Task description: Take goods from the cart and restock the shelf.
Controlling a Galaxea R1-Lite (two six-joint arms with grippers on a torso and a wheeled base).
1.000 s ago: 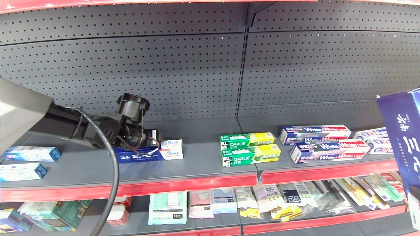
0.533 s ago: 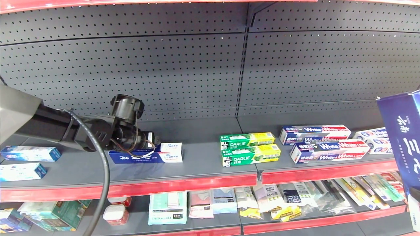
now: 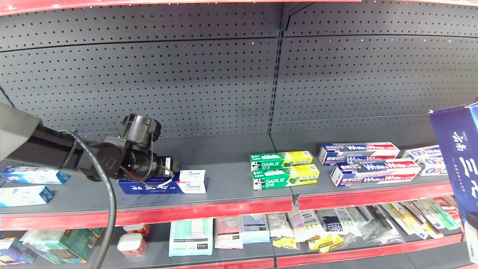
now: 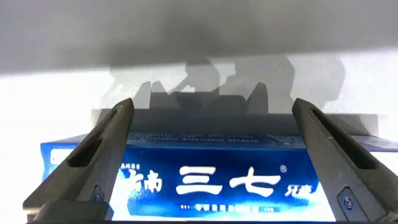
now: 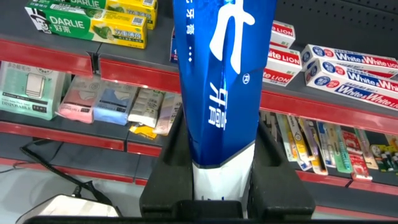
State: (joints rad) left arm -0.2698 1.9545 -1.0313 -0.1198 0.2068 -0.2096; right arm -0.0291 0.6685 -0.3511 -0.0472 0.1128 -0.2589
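A blue and white toothpaste box point(image 3: 160, 184) lies flat on the grey shelf point(image 3: 224, 175), left of the middle. My left gripper point(image 3: 170, 167) is touching it, open. In the left wrist view the box point(image 4: 211, 180) sits beyond the spread fingers point(image 4: 93, 162) of that gripper point(image 4: 212, 106). At the far right a second blue toothpaste box point(image 3: 459, 149) stands upright in the air. My right gripper point(image 5: 221, 149) is shut on the lower end of this box point(image 5: 217, 74).
Green toothpaste boxes point(image 3: 285, 173) lie mid-shelf, and white and red ones point(image 3: 373, 166) to their right. Light blue boxes point(image 3: 33, 175) lie at the left end. Packets point(image 3: 261, 228) fill the lower shelf behind a red front rail point(image 3: 209, 209). Bare shelf lies between the blue and green boxes.
My left arm has drawn back to the left and lowered. The blue box on the shelf has shifted left and toward the front edge. The right arm has kept still.
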